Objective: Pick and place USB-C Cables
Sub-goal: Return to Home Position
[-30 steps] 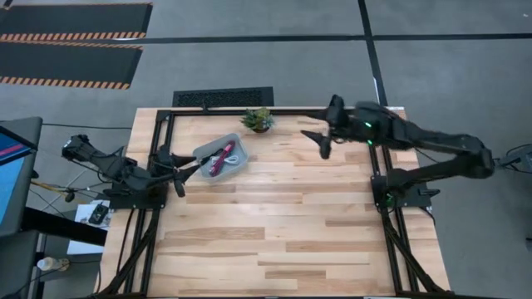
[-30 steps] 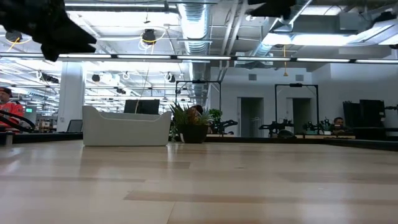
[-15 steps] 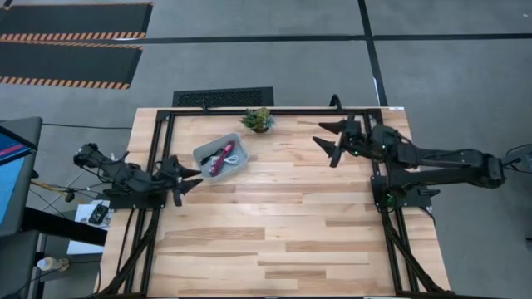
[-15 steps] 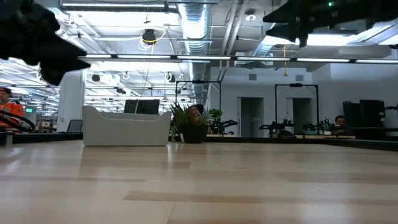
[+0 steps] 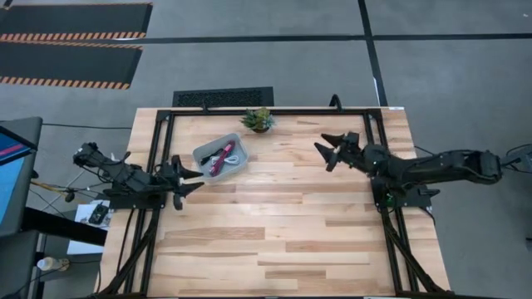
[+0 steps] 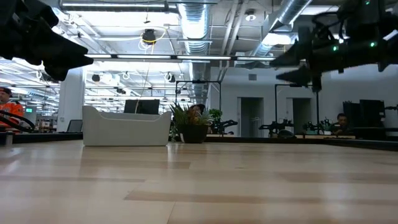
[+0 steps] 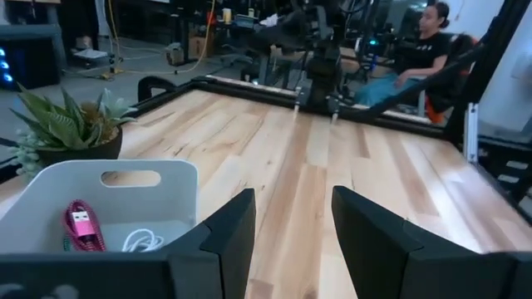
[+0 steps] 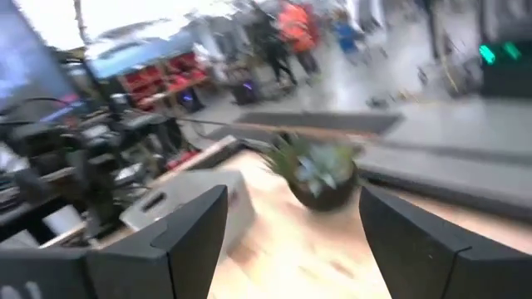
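Wood table (image 5: 274,232), workshop beyond. Bin (image 5: 236,167) of cables (image 5: 218,159) at 10 o'clock, plant (image 5: 258,120) at 12. The left gripper (image 5: 194,178) at 9 and the right gripper (image 5: 322,151) at 2 hovered, fingers spread.

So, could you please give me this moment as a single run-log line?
left gripper open, empty | right gripper open, empty | pale grey plastic bin holds magenta cable, white cable
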### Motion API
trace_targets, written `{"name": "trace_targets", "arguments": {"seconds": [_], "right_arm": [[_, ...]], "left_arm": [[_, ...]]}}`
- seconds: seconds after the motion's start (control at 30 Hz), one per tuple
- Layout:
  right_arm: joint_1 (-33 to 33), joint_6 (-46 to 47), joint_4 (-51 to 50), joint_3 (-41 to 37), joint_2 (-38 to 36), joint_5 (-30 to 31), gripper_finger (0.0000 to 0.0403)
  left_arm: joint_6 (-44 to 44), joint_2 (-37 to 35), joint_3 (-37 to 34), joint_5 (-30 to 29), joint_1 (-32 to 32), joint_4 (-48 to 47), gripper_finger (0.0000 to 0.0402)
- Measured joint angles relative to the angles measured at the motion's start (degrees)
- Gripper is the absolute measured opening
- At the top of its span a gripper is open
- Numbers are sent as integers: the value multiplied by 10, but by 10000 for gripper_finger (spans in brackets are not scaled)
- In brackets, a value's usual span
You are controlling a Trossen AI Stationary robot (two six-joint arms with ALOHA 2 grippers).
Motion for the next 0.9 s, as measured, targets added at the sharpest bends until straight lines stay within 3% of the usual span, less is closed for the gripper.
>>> {"name": "trace_targets", "arguments": {"seconds": [0.13, 0.9], "right_arm": [[0, 44, -7, -9, 37, 40, 297], [10, 78, 6, -10, 182, 36, 297]], "left_arm": [[4, 0, 0, 1, 0, -1, 150], [8, 0, 0, 0, 0, -2, 151]]}}
